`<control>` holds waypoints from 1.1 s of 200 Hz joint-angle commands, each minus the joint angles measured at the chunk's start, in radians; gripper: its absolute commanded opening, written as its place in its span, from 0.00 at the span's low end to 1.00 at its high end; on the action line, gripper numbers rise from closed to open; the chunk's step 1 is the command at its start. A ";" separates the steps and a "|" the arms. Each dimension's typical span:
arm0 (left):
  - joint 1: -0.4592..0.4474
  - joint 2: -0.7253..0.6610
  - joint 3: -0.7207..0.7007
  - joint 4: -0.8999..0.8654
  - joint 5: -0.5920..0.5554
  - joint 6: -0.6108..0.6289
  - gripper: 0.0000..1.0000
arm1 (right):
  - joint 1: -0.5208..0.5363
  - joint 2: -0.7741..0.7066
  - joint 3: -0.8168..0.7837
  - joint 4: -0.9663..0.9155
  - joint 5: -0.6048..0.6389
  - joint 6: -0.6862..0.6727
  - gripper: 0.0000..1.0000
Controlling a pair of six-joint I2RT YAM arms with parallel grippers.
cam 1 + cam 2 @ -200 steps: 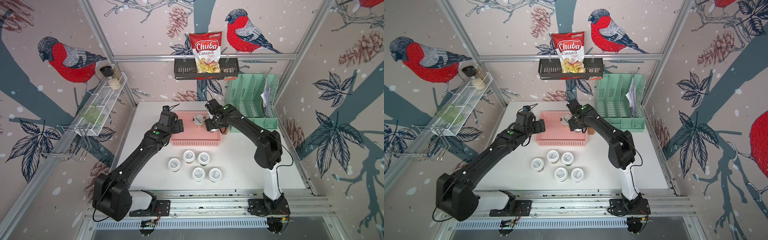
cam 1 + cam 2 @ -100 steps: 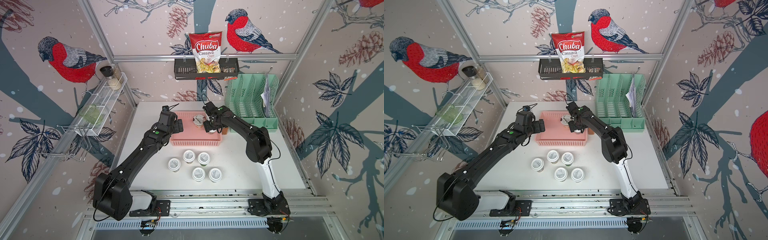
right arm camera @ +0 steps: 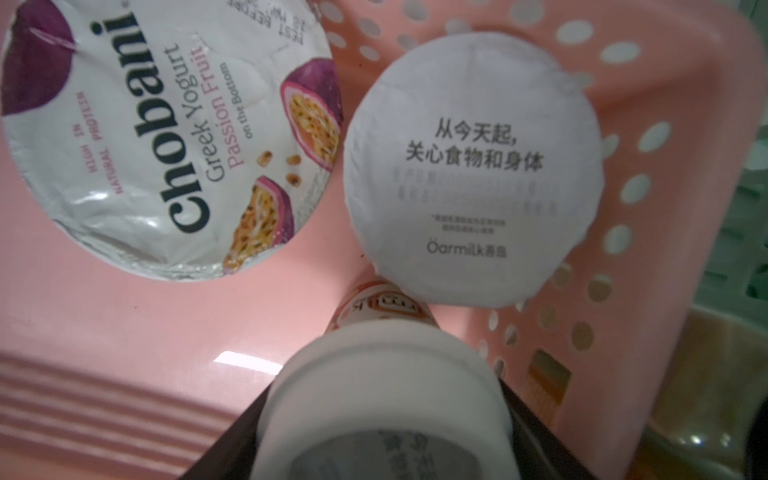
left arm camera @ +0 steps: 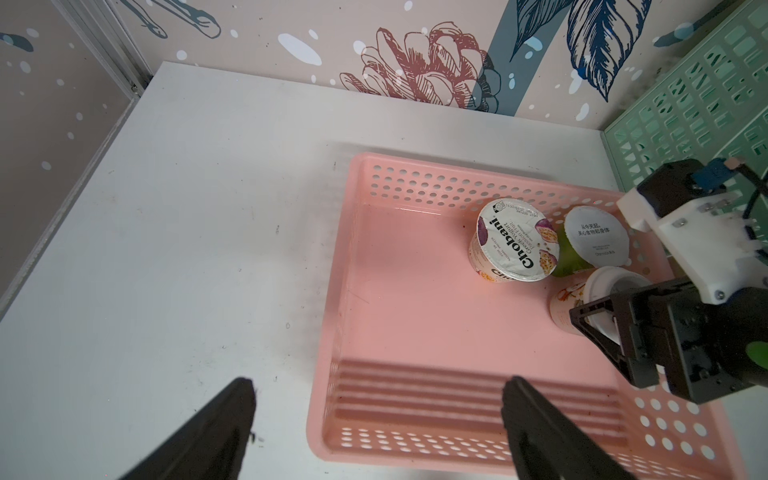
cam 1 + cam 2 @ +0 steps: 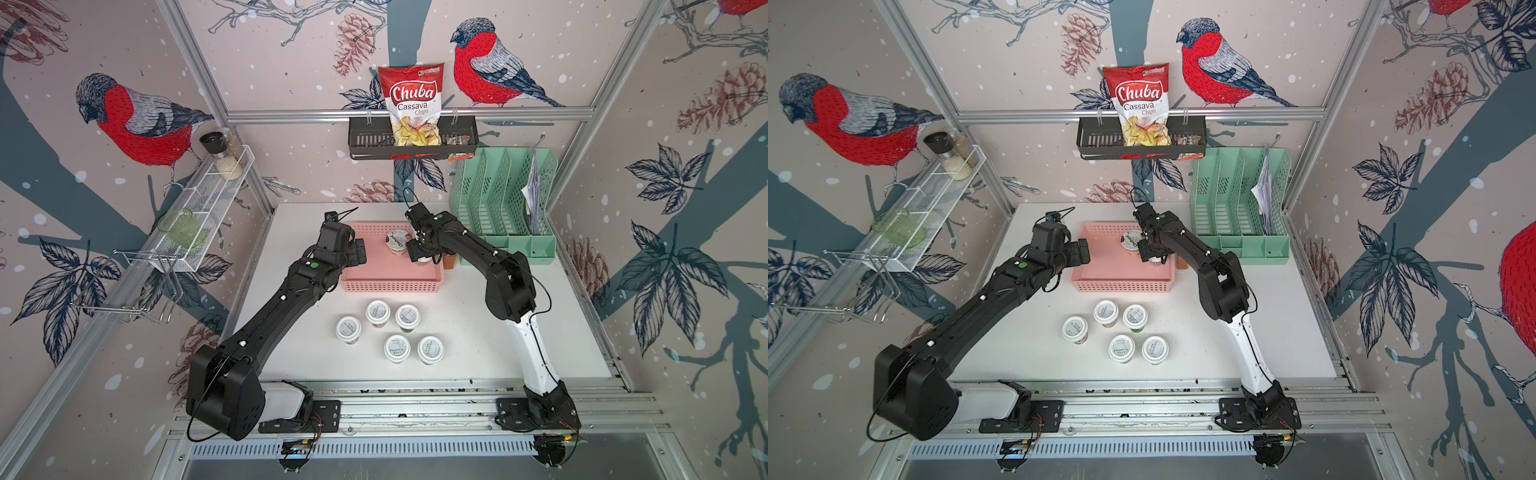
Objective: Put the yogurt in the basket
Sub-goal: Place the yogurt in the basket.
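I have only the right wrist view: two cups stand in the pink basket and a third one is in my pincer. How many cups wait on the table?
Observer: Five cups stand on the table, between the basket and the arms' bases.
Operator: Where is the left pincer?
Observer: The left pincer hovers over the basket's left end, open and empty.
Operator: Is there room for those five?
Observer: Probably yes. The three cups crowd its right end; the rest of its floor is bare.
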 commanded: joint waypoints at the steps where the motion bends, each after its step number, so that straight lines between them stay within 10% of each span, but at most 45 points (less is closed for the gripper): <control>1: 0.004 0.000 0.000 0.009 -0.008 0.007 0.96 | 0.001 0.012 0.013 -0.002 0.008 -0.005 0.75; 220: 0.008 -0.004 0.000 0.009 -0.005 0.007 0.96 | -0.003 0.014 0.045 -0.023 0.037 -0.011 0.84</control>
